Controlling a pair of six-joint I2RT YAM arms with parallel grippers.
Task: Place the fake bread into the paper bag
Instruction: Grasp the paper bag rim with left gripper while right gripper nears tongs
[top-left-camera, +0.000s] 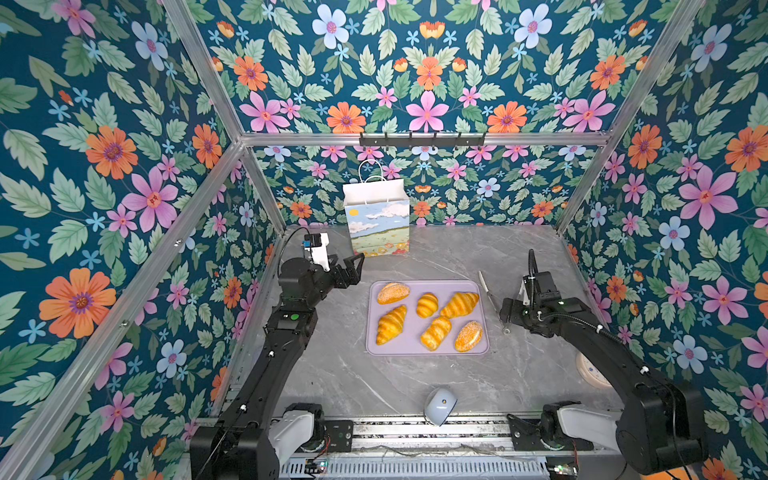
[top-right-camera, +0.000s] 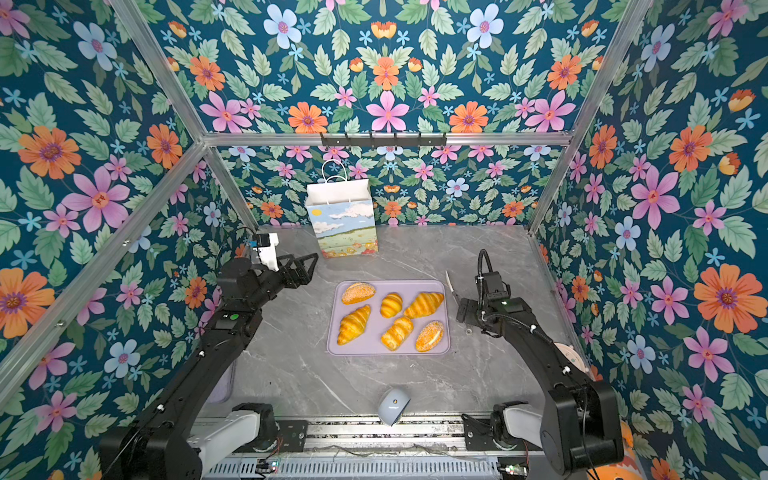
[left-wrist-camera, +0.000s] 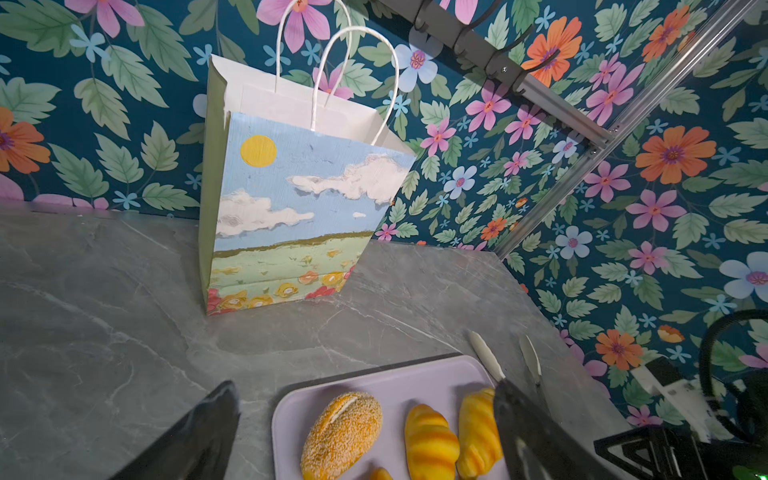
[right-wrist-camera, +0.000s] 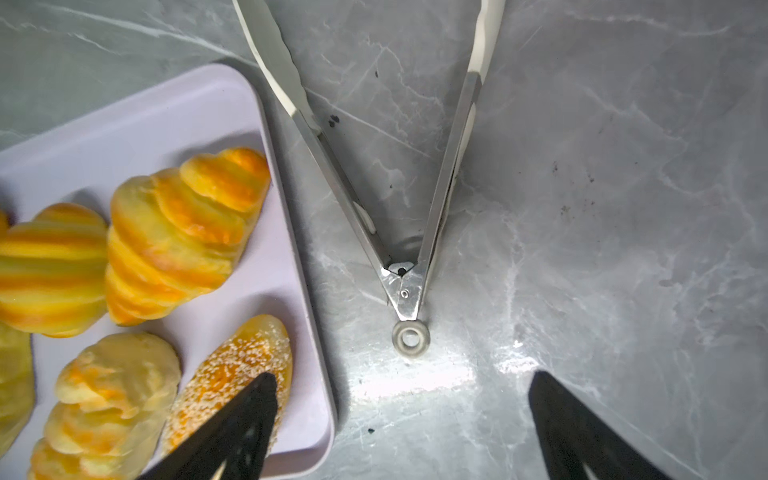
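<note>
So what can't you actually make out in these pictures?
- Paper bag bottom, both top views: its own front wall hides it, so contents cannot be told.
- Tongs tips, right wrist view: cut off by the frame edge.
- Round beige object, a top view: mostly covered by the right arm.
- Fake bread, left wrist view: several pieces cropped by the edge.

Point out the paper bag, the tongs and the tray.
paper bag (top-left-camera: 376, 226), in a top view, on its printed front.
tongs (right-wrist-camera: 405, 286), right wrist view, on the metal hinge.
tray (top-right-camera: 372, 338), in a top view, on a bare patch of its floor.
</note>
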